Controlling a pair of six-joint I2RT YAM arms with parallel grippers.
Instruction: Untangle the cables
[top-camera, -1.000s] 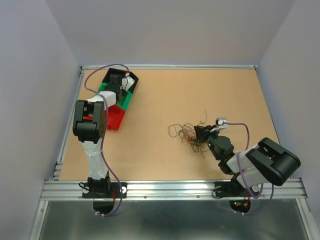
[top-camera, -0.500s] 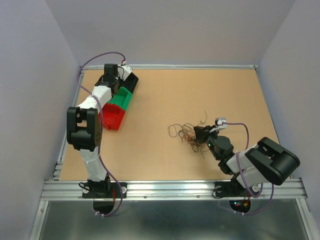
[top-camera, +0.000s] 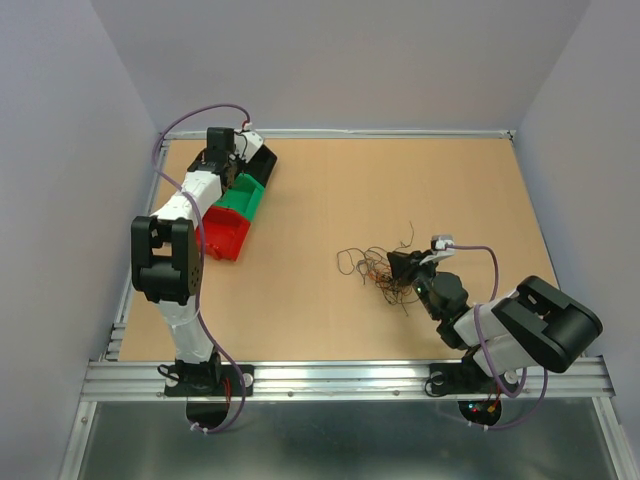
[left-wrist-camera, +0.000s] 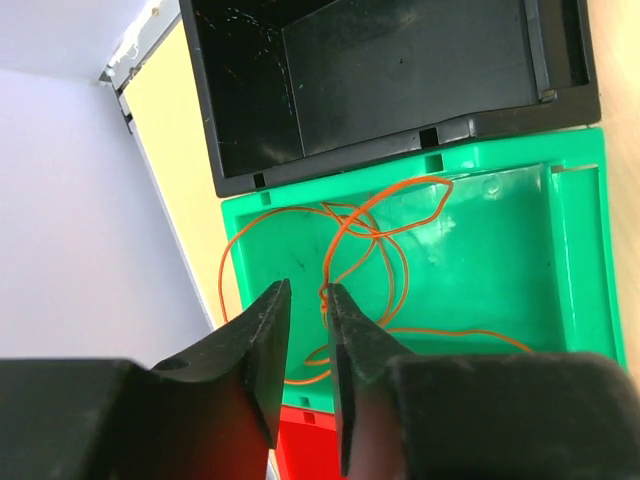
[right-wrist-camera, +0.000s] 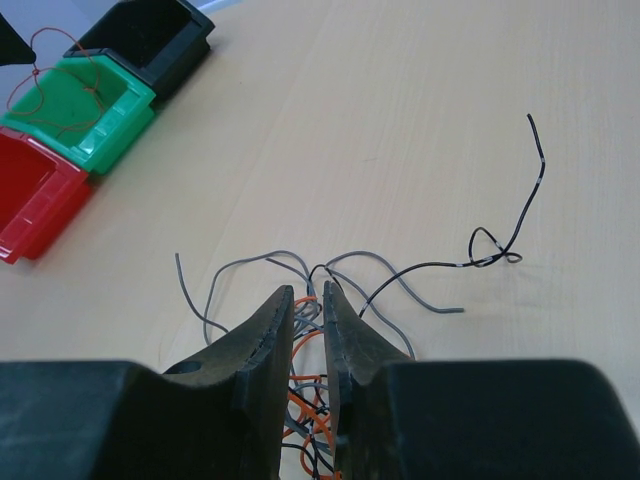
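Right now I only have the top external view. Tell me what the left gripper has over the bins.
Observer: The left gripper hangs over the green bin, jaws a narrow gap apart, with an orange wire at its tips. I cannot tell whether it is gripped.
Operator: Report the rest of that wire.
Observer: Its loops hang in the air above the green bin; the black bin beside it shows no wire.
Operator: Now the right side.
Observer: The right gripper sits nearly shut over the tangle; one black wire trails off alone.
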